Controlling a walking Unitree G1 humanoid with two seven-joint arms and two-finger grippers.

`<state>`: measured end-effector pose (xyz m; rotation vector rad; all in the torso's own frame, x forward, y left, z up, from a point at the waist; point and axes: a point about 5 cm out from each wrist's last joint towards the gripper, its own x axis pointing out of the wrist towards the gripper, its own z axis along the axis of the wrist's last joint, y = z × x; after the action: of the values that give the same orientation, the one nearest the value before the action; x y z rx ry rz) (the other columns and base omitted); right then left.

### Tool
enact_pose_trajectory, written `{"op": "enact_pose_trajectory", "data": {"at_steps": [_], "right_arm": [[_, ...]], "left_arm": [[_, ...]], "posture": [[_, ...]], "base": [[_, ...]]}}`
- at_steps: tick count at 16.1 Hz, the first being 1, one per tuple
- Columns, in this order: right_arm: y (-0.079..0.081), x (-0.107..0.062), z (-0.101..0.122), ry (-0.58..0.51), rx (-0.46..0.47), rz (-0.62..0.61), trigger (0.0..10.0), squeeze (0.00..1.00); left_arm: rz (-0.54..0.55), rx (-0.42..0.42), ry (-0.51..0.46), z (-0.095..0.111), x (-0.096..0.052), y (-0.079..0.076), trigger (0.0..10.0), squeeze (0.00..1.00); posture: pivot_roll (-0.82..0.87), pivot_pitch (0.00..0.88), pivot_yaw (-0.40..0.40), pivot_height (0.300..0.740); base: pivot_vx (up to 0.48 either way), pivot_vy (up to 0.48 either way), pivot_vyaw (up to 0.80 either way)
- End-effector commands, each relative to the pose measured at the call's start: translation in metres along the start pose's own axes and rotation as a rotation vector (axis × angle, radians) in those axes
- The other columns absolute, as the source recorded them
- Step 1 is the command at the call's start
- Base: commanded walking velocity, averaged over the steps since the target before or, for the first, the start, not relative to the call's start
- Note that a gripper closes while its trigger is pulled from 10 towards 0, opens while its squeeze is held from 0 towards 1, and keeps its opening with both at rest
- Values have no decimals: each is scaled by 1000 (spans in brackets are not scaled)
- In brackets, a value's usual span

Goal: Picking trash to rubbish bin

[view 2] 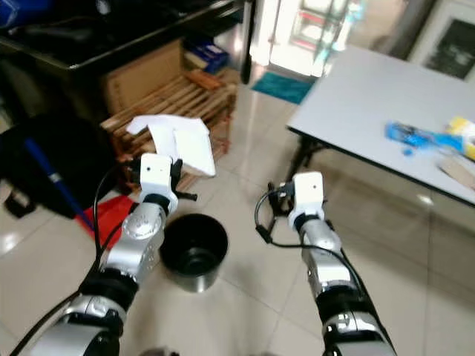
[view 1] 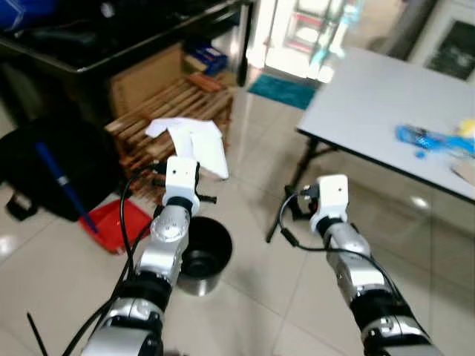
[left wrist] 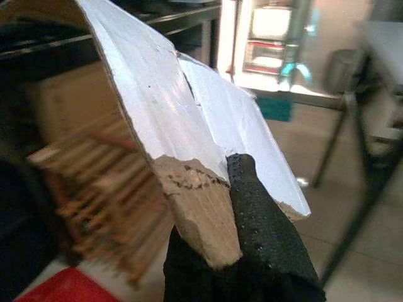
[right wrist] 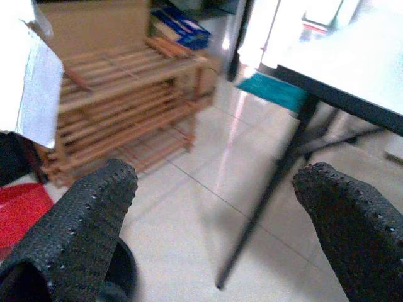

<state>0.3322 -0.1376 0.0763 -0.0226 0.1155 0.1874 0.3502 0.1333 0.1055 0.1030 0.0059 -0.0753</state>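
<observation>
My left gripper (left wrist: 220, 189) is shut on a torn piece of white cardboard (view 1: 197, 145), whose brown underside shows at the torn edge (left wrist: 201, 214). One black finger (left wrist: 264, 239) presses on it; the other is hidden behind the card. The card is held up just beyond a black round rubbish bin (view 1: 202, 254) that stands on the tiled floor under my left forearm. To the right of the bin, my right gripper (right wrist: 217, 182) is open above bare floor with nothing between its fingers.
A wooden slatted rack (view 1: 182, 100) stands behind the card. A red dustpan (view 1: 117, 222) with a blue handle and a black bag (view 1: 41, 167) lie at the left. At the right, a grey table (view 1: 371, 104) carries a blue wrapper (view 1: 434, 141).
</observation>
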Motion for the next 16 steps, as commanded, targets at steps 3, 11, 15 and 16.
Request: {"op": "enact_pose_trajectory", "data": {"at_steps": [3, 11, 15, 16], "right_arm": [[8, 1, 0, -3, 9, 24, 10000, 0], [7, 1, -1, 6, 16, 23, 10000, 0], [8, 2, -1, 6, 19, 21, 10000, 0], [8, 1, -2, 7, 19, 21, 10000, 0]], "left_arm": [[16, 0, -1, 1, 1, 6, 10000, 0], [14, 4, 1, 1, 1, 6, 10000, 0], [12, 5, 0, 1, 1, 6, 10000, 0], [11, 5, -1, 1, 1, 6, 10000, 0]], "posture": [[-65, 83, -80, 740], [-63, 81, -80, 740], [-63, 82, -80, 740], [-63, 82, -79, 740]], "base": [[311, 0, 0], [311, 0, 0], [310, 0, 0], [315, 0, 0]]}}
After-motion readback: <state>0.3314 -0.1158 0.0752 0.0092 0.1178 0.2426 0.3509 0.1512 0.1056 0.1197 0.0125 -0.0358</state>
